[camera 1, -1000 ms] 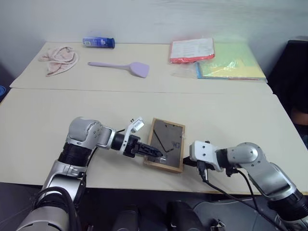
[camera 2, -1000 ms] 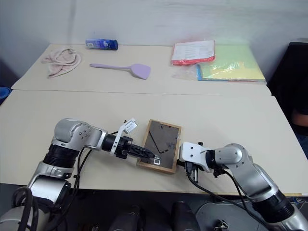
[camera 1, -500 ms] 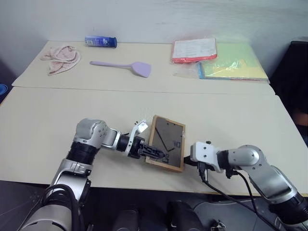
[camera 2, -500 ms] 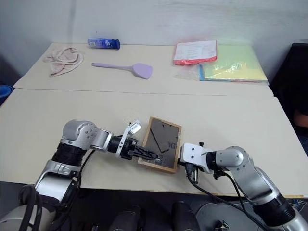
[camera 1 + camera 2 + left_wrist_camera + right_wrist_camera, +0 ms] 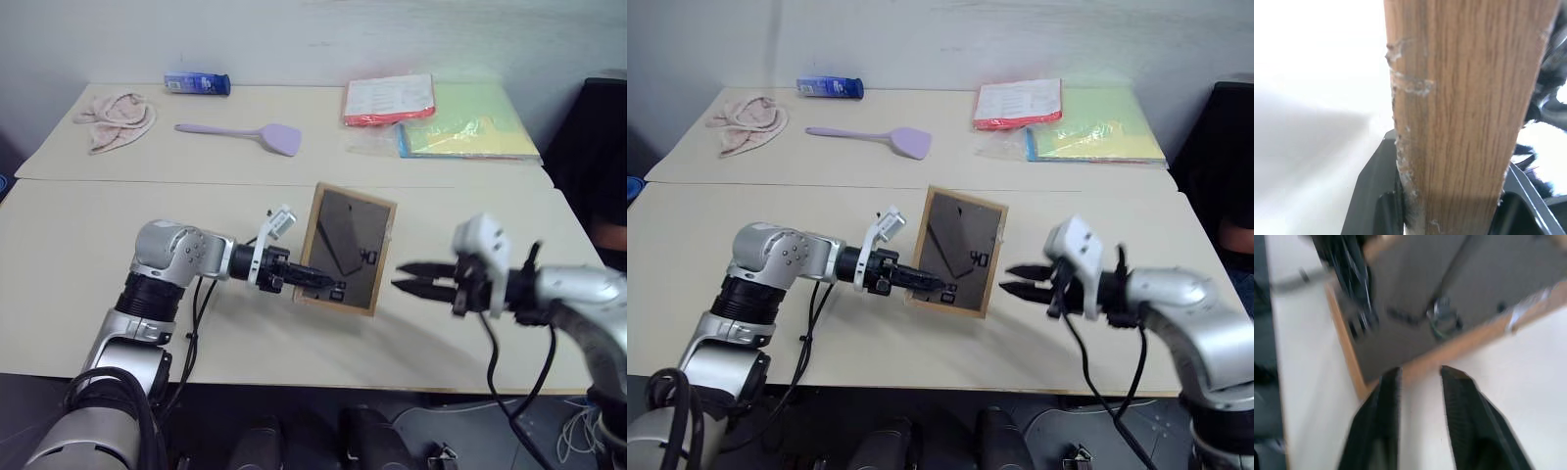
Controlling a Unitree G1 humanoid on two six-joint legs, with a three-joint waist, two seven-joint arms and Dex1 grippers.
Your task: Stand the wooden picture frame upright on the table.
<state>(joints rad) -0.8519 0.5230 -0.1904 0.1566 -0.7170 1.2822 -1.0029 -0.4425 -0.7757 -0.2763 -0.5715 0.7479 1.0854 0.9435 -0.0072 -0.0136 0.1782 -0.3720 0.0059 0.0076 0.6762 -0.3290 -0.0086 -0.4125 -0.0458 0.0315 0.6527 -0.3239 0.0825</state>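
The wooden picture frame (image 5: 348, 245) is raised off the table (image 5: 88, 255) and tilted steeply, its dark grey back panel with clips facing me. My left gripper (image 5: 323, 285) is shut on the frame's lower left edge; in the left wrist view the light-wood edge (image 5: 1464, 117) sits clamped between the black fingers (image 5: 1376, 196). My right gripper (image 5: 404, 277) hovers to the right of the frame, apart from it, open with nothing between its fingers. From the right wrist, the frame's back (image 5: 1415, 308) lies just beyond the right gripper (image 5: 1420, 377).
At the back of the table lie a pink cloth (image 5: 116, 116), a blue packet (image 5: 198, 83), a lilac spatula (image 5: 245, 133) and red, green and yellow folders (image 5: 441, 116). A seam (image 5: 147, 182) crosses the tabletop. A dark object (image 5: 598, 147) stands at the right edge.
The frame went from lying on the table to lifted and tilted up in my left gripper. My right gripper left its right edge, opened, rose and drew away rightward.
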